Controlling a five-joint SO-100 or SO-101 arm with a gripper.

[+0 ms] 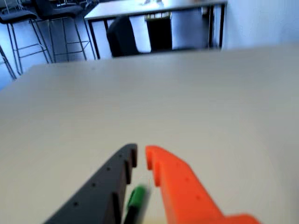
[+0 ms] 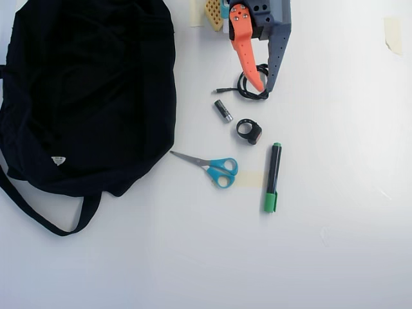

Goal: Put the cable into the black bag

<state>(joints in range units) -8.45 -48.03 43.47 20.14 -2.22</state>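
In the overhead view the cable (image 2: 244, 93), a small loose black coil with a short straight plug end pointing left, lies on the white table near the top middle. My gripper (image 2: 264, 88), with one orange and one grey finger, hangs right over the coil and covers part of it. The wrist view shows the gripper (image 1: 141, 156) with its tips almost together and nothing between them; the cable is out of sight there. The black bag (image 2: 90, 90) fills the upper left, with its strap (image 2: 38, 219) trailing below and a small white tag (image 2: 58, 160).
Below the cable lie a small dark cylinder (image 2: 223, 110), a black ring-shaped gadget (image 2: 249, 131), blue-handled scissors (image 2: 215, 168) and a green-capped marker (image 2: 273, 177). The marker's green cap (image 1: 136, 196) shows under my fingers. Beyond the table's far edge stand chairs (image 1: 28, 28) and another table (image 1: 154, 9).
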